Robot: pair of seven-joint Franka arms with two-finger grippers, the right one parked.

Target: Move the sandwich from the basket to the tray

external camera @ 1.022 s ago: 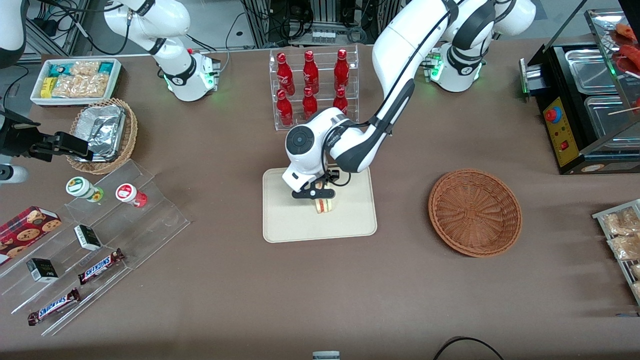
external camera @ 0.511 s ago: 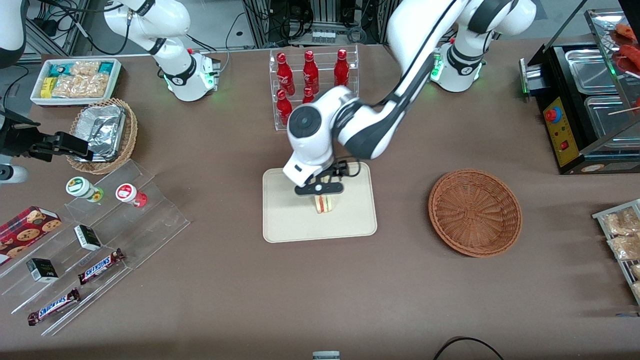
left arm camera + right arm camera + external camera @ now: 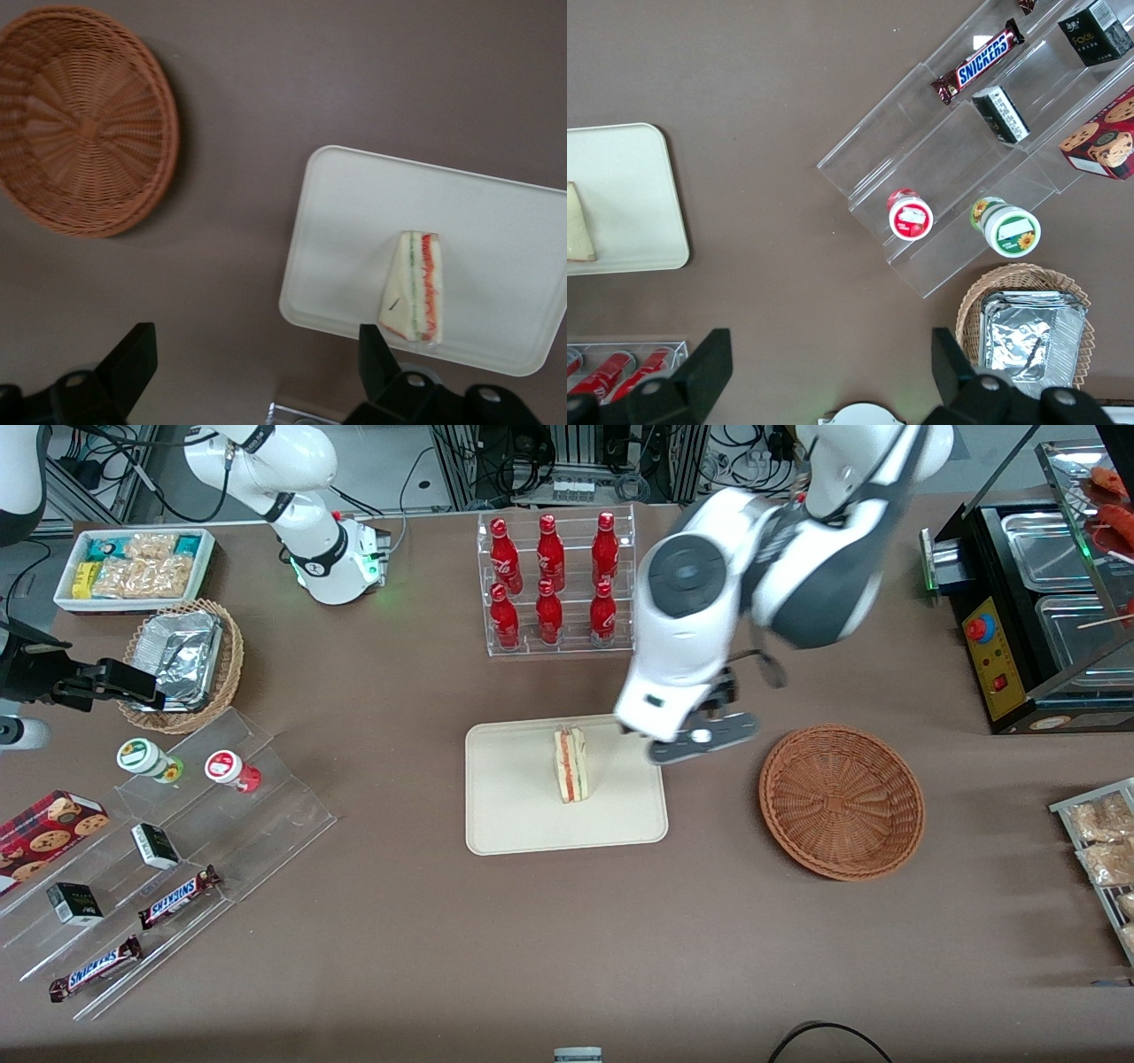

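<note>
The sandwich [image 3: 570, 764] lies on the cream tray [image 3: 514, 815], standing on one bread edge with its red and green filling strip facing up (the layers show plainly from the wrist camera too [image 3: 415, 287]). Its long axis runs from the tray's edge nearest the bottle rack [image 3: 556, 584] toward the front camera, the broad end pointing at the rack and the narrow tip nearer the camera. The gripper [image 3: 700, 740] hangs above the table between the tray and the reddish-brown wicker basket [image 3: 842, 802], holding nothing, its fingers [image 3: 133, 363] spread wide apart. The basket sits toward the working arm's end of the table from the tray.
</note>
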